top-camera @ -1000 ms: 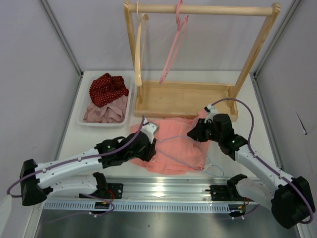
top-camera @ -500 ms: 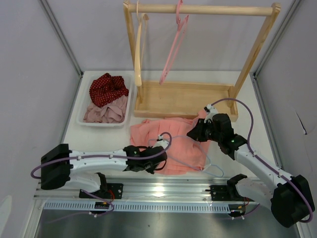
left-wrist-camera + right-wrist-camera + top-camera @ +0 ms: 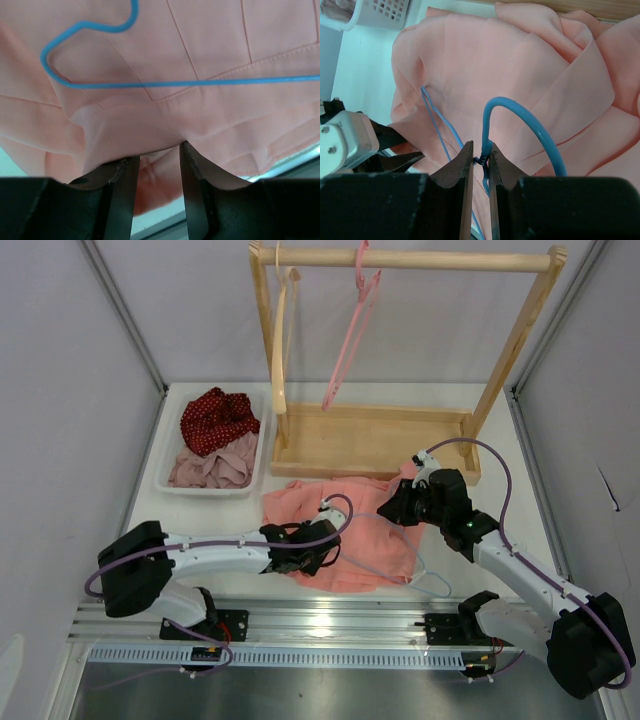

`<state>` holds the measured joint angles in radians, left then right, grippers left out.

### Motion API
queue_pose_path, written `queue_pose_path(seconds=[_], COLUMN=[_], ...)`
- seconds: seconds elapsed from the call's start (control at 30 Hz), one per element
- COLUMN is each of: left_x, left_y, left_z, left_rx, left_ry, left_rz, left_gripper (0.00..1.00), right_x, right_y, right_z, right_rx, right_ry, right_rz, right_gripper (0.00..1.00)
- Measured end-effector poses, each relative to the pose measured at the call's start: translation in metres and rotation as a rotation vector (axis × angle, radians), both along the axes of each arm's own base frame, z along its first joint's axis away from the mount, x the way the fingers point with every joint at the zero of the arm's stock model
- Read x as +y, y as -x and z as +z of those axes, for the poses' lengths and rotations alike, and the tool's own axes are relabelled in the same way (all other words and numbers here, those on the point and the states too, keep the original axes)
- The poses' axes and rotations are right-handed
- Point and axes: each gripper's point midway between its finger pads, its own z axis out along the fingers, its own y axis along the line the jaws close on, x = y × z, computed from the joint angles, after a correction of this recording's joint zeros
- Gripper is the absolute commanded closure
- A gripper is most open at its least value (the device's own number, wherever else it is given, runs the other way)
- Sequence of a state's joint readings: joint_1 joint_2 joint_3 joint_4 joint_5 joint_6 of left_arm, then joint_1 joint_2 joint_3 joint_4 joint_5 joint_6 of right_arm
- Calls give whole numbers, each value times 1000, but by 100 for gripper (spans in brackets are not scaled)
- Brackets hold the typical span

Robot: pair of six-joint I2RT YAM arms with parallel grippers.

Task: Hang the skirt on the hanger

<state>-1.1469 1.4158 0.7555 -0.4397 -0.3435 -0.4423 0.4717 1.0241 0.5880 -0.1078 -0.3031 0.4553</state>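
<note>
1 shift: left end effector (image 3: 159,152), parted, now at skirt (image 3: 210,35) edge | right (image 3: 480,148) pinches hanger (image 3: 509,100)

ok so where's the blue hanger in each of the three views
top external: hanger lies across the skirt near centre, corner poking out lower right
left wrist: hanger wire runs across the upper half
right wrist: hanger at centre, hook pinched in the right gripper
shared landmark: the skirt beneath it

matt cloth skirt (image 3: 225,45), smooth blue hanger (image 3: 150,84)
</note>
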Motion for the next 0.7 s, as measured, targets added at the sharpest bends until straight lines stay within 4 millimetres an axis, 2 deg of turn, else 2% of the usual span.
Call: queue_pose_path(seconds=[0.17,0.33,0.7], left_x=[0,-8,-9], left_y=[-7,-10,-12], left_z=[-6,-4,-13], left_rx=[5,9,28], left_ry=[-8,27,20], left_rz=[-1,-17,-27], left_gripper=[57,57,64], right_x=[0,0,-1], right_y=[-1,-2,-3], right_z=[2,3,3], right_rx=[-3,-6,-6], right_ry=[-2,-3,-1], right_rz=[-1,-2,-8], right_gripper=[100,100,100])
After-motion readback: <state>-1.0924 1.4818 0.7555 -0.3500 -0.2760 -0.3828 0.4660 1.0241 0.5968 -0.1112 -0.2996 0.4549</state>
